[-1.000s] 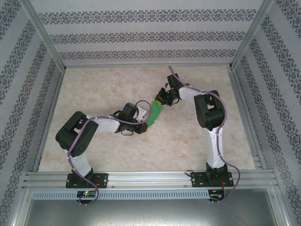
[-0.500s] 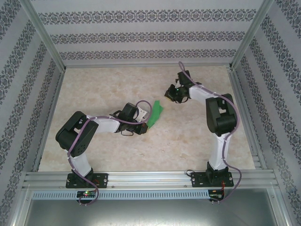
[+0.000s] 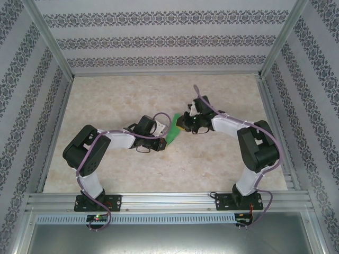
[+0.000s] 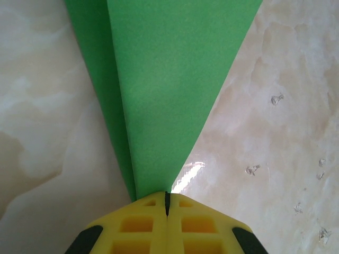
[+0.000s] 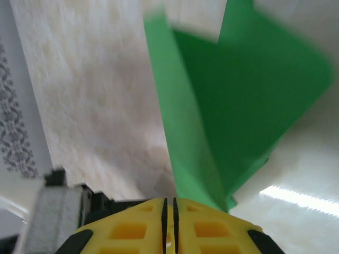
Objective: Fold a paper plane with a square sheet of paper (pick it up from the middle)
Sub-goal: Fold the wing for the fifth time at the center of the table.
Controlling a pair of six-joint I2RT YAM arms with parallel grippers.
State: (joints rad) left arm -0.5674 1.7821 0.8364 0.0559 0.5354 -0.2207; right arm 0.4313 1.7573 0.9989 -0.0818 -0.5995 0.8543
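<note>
Robot lab test cell, aluminium-profile frame [image 3: 47, 37] boxed in a marble-look tabletop [image 3: 106, 95], wallpaper panels [image 3: 159, 20] served as walls, left arm [image 3: 92, 153] and right arm [image 3: 254, 151] sat bolted to a rail [image 3: 169, 200] along the bottom of the frame.

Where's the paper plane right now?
Top view, centre: the paper plane sits between the arms, near tip pinched in the left gripper, right gripper beside its far end.

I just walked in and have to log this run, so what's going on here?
A folding job is under way at the middle of the table. The left gripper is shut on the narrow end of a folded green paper plane. The right gripper sits at the plane's other end, its fingers nearly together; whether it grips the paper is unclear.
</note>
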